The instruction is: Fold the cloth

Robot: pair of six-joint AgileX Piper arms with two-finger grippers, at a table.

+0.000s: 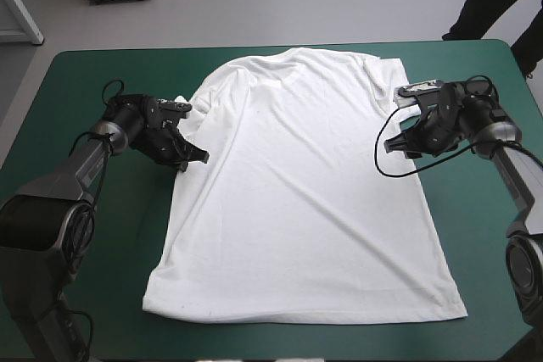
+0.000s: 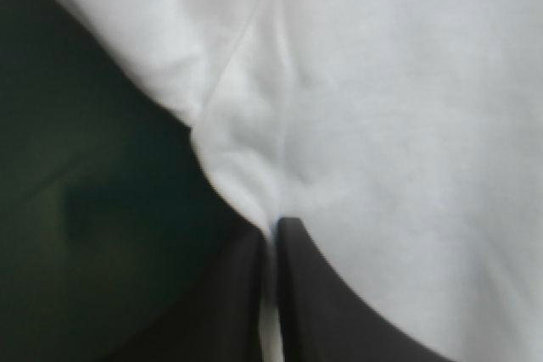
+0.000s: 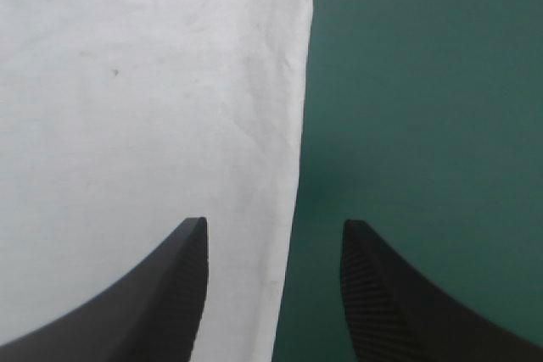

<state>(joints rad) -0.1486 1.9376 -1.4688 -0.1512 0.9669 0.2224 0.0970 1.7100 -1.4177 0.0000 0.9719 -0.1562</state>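
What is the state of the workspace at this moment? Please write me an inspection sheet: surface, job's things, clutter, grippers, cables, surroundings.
Surface: table with teal-green cover, smooth where it shows.
Job's things: white T-shirt, spread flat, collar toward the far edge; one sleeve is bunched.
Clutter: nothing seen.
Grippers: left gripper shut on the T-shirt's edge by the bunched sleeve; right gripper open, one finger over the opposite edge, the other over the cover.
Cables: nothing seen beyond the robot's own.
Surroundings: a white cabinet beyond the table's far edge at the left, a person in dark trousers at the far right corner.
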